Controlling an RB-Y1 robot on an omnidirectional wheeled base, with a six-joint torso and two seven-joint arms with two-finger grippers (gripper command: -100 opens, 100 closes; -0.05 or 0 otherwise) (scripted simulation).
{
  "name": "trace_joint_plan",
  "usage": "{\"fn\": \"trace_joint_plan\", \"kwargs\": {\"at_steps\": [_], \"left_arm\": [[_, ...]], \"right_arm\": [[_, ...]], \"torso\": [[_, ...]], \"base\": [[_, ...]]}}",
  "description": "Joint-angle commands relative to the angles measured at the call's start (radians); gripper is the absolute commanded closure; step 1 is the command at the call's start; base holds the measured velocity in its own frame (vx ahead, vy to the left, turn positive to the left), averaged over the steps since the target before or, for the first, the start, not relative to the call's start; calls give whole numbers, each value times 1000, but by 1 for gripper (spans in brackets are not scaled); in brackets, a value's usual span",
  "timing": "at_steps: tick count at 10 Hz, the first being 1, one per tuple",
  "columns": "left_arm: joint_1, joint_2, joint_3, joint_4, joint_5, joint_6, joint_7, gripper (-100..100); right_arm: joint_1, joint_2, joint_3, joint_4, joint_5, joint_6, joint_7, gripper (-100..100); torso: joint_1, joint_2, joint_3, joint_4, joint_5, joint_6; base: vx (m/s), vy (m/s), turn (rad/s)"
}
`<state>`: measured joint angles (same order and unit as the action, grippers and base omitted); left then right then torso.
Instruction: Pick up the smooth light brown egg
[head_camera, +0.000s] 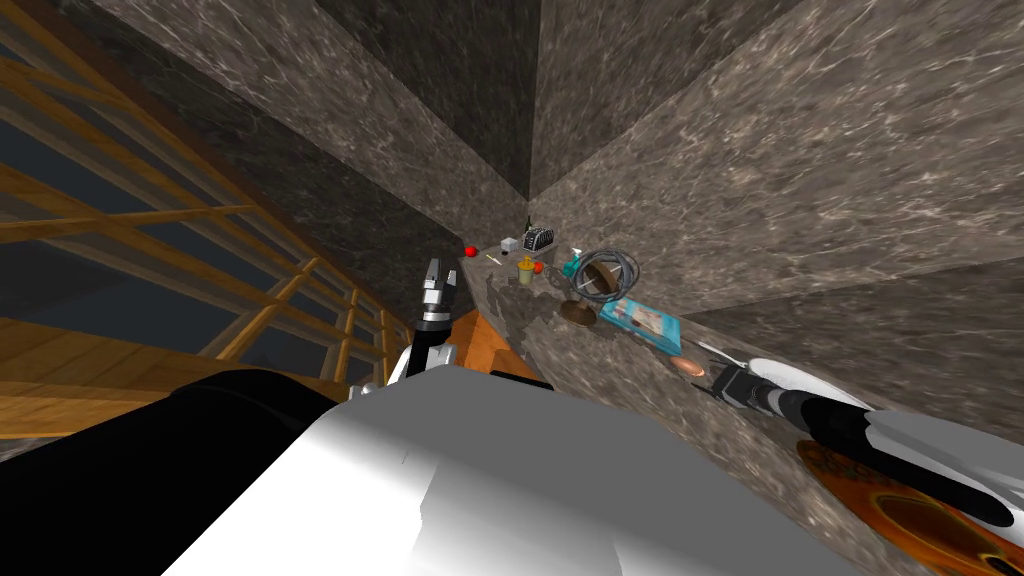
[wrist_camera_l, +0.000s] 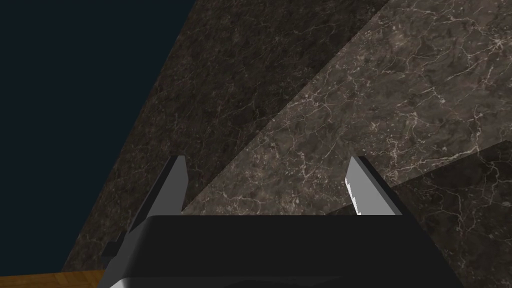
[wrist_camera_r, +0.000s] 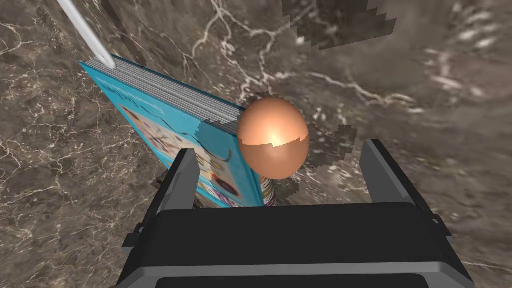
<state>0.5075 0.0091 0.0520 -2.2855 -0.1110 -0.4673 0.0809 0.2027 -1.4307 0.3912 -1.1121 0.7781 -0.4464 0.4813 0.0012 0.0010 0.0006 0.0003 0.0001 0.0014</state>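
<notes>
A smooth light brown egg lies on the dark marbled counter, touching the corner of a blue picture book. My right gripper is open just short of the egg, which sits between the two finger lines, nearer the book-side finger. In the head view the egg lies right in front of the right gripper, beside the book. My left gripper is raised at the counter's near-left end, and in the left wrist view the left gripper is open with nothing between its fingers.
Farther along the counter stand a wire basket, a yellow cup, a toaster and a red fruit. An orange patterned dish lies near my right arm. A wooden railing runs at left.
</notes>
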Motion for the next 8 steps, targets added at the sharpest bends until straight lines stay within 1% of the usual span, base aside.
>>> {"fn": "trace_joint_plan", "kwargs": {"at_steps": [1, 2, 3, 6, 7, 8], "left_arm": [[0, 0, 0, 0, 0, 0, 0, 0], [0, 0, 0, 0, 0, 0, 0, 0], [0, 0, 0, 0, 0, 0, 0, 0], [0, 0, 0, 0, 0, 0, 0, 0], [0, 0, 0, 0, 0, 0, 0, 0], [0, 0, 0, 0, 0, 0, 0, 0]], "right_arm": [[0, 0, 0, 0, 0, 0, 0, -100], [0, 0, 2, 1, 1, 0, -1, 0], [1, 13, 8, 17, 0, 15, -11, -100], [5, 43, 23, 57, -4, 50, -33, -100], [2, 38, 15, 59, -5, 31, -21, -100], [2, 38, 15, 59, -5, 34, -24, 100]], "torso": [[0, 0, 0, 0, 0, 0], [0, 0, 0, 0, 0, 0], [-1, 0, 0, 0, 0, 0], [-4, 5, 3, 1, -1, -1], [-4, 6, 3, 1, -1, 0], [-4, 3, 2, 1, -1, 1]], "base": [[3, 7, 0], [0, 0, 0], [-32, -19, 228], [-79, -43, 273], [-38, -19, 45], [-7, -3, -9]]}}
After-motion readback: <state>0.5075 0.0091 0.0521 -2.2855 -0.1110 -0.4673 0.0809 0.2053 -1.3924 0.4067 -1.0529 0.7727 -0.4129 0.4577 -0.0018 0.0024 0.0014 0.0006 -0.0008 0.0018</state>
